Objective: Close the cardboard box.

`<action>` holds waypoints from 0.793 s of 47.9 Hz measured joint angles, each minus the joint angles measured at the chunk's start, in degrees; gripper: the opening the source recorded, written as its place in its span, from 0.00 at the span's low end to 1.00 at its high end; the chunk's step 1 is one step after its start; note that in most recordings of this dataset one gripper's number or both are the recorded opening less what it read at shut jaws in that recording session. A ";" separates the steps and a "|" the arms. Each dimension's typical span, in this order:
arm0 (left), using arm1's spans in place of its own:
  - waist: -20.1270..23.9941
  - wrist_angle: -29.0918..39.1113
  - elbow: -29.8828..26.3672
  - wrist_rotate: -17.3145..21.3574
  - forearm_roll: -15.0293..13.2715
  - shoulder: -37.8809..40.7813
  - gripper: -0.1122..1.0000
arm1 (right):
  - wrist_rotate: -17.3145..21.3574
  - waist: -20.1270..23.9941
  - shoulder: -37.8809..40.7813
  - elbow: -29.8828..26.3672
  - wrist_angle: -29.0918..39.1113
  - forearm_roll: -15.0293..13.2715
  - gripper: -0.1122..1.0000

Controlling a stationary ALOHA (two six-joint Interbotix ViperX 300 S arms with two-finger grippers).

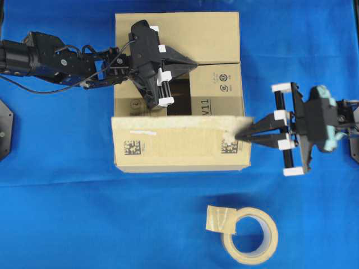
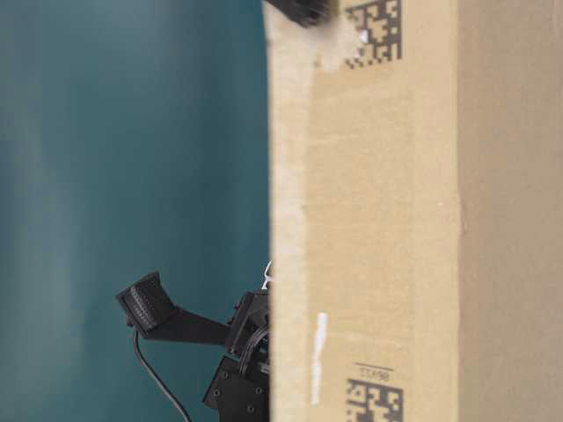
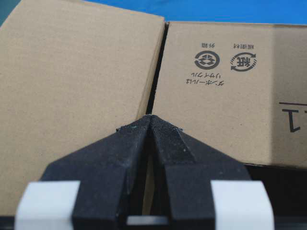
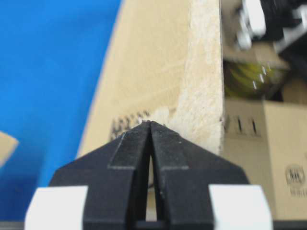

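The cardboard box stands mid-table, partly open. Its near flap with two QR-style codes is raised and tilted; it fills part of the table-level view. A side flap printed "V11" lies folded in, next to the far flap. My left gripper is shut and empty, its tips over the seam between these two flaps. My right gripper is shut and empty, its tips against the outer face of the near flap's right end. A dark opening shows the inside.
A beige tape roll with a loose tape end lies on the blue cloth in front of the box. The left arm reaches in from the left across the box's far half; part of it shows behind the flap.
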 measured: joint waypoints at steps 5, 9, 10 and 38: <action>-0.09 0.09 -0.09 0.00 0.09 0.00 0.10 | -0.09 -1.14 1.93 0.26 1.32 1.05 0.11; -0.09 0.18 -0.09 0.00 0.09 0.00 0.10 | 0.00 -1.67 3.52 0.18 1.67 2.02 0.11; -0.09 0.18 -0.09 0.00 0.09 0.09 0.10 | 0.00 -1.76 3.87 0.18 1.67 2.11 0.11; -0.88 1.85 -0.09 0.00 0.00 -1.23 0.10 | 0.09 -1.85 5.80 0.18 1.67 3.69 0.11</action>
